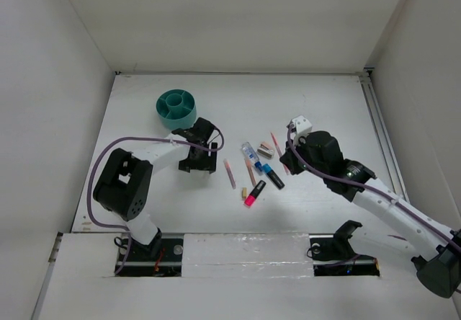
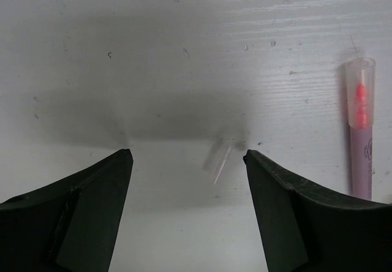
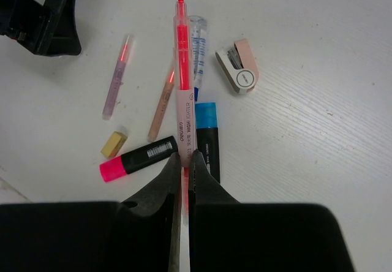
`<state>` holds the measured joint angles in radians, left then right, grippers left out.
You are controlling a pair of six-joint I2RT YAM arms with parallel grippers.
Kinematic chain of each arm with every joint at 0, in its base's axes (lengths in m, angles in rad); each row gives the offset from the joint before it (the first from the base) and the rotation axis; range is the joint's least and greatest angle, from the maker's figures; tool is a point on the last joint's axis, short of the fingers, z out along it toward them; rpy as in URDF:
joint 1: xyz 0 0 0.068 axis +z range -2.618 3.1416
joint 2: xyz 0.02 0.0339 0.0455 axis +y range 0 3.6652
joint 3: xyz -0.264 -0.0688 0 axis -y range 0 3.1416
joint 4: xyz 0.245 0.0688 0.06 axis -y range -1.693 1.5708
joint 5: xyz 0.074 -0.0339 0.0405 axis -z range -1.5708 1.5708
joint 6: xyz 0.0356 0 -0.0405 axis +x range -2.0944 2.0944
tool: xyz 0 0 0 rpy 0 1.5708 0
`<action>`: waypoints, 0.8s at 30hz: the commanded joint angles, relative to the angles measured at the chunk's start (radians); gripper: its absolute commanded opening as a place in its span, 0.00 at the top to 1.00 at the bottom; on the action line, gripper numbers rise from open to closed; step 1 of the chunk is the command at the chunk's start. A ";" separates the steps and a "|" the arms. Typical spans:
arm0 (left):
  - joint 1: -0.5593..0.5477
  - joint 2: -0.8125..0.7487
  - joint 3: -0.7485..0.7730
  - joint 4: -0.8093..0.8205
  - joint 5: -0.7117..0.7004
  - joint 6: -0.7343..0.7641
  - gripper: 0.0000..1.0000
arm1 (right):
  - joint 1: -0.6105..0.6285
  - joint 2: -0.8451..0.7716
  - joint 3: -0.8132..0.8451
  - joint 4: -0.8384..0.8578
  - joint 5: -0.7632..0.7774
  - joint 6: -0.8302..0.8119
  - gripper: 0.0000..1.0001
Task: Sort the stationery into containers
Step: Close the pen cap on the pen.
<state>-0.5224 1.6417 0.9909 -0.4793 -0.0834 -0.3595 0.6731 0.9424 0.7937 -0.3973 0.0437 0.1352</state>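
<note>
Tabletop [image 1: 238,96] in white is being shared by everything here, and each place below is being given from the teal tub [image 1: 176,108], which is standing at the far left.

The left gripper [image 2: 188,155] is being held just right of the tub, on its nearer side. Its jaws are being held wide apart over bare table and nothing is being gripped. A blurred clear sliver [image 2: 217,162] under them cannot be identified.

The right gripper [image 3: 182,158] is being held well right of the tub, past the loose stationery. Its jaws are being pressed shut on the tail of a salmon-pink pen [image 3: 184,100], with the red tip pointing away from the fingers.

Between the two grippers, right of the tub and nearer the arm bases, the remaining items are being left on the table:
- the blue-black marker [image 3: 207,140]
- the pink highlighter [image 3: 138,157] with its black barrel
- a lilac pen [image 3: 117,82], the item nearest the tub
- a second salmon pen [image 3: 162,103]
- the clear-blue tube [image 3: 197,45], partly covered by the gripped pen
- the small grey-beige eraser [image 3: 239,70], just right of the clear-blue tube
- the tiny tan piece [image 3: 114,143], just beside the highlighter's pink end
</note>
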 commanded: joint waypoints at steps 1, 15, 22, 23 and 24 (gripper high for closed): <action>-0.002 0.000 0.019 -0.018 -0.009 0.010 0.29 | 0.010 0.007 0.015 0.075 -0.015 -0.006 1.00; -0.002 0.009 0.018 -0.018 -0.050 -0.010 0.36 | 0.010 0.007 0.024 0.048 -0.005 -0.016 1.00; -0.074 0.053 0.049 -0.058 -0.145 -0.042 0.38 | 0.010 0.016 0.033 0.048 -0.005 -0.016 1.00; -0.074 0.053 0.049 -0.067 -0.154 -0.042 0.38 | 0.019 0.016 0.033 0.048 -0.005 -0.016 1.00; -0.074 0.053 0.049 -0.067 -0.154 -0.042 0.38 | 0.019 0.016 0.033 0.048 -0.005 -0.016 1.00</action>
<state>-0.5972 1.6882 1.0199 -0.4984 -0.1883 -0.3843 0.6765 0.9623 0.7937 -0.3870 0.0437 0.1284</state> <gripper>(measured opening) 0.627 0.061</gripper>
